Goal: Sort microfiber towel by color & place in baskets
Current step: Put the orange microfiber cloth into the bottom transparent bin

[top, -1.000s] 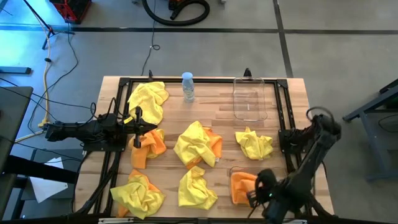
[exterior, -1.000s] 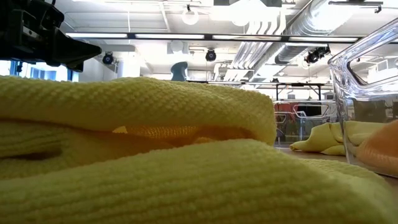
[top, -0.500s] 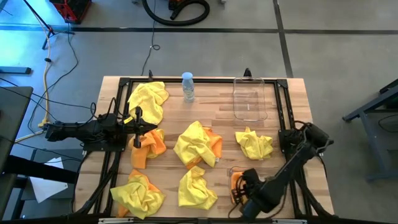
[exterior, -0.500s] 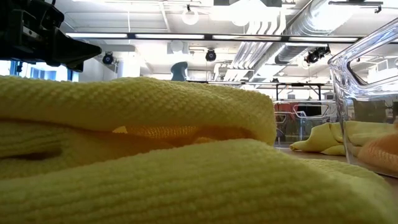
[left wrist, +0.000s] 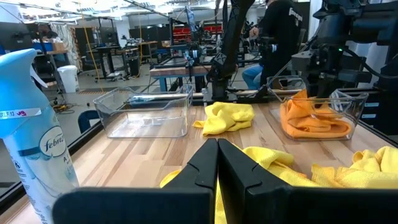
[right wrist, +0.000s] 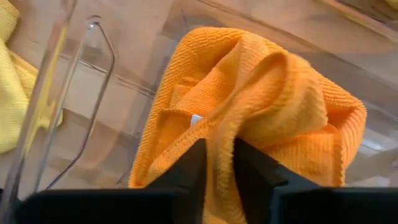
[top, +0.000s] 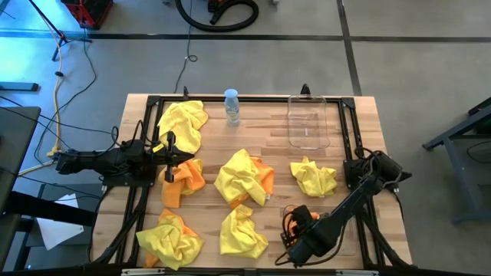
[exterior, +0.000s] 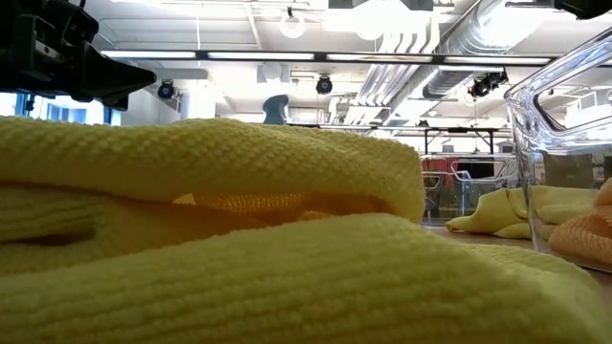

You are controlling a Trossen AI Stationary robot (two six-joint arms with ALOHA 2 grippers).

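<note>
A spray bottle [left wrist: 34, 134] labelled "febreze" stands at the table's [top: 272, 134] far edge. The right gripper [right wrist: 217, 163] reaches into the near basket [left wrist: 323, 112], its 2 fingers nearly closed, pinching a fold of the orange towel [right wrist: 261, 99] lying inside. The left gripper [left wrist: 217, 163] hovers at the table's left side, fingers pressed together, holding nothing. The far basket [top: 308, 121] sits empty. Several yellow towels [top: 245, 178] and orange ones lie scattered across the table between the arms.
</note>
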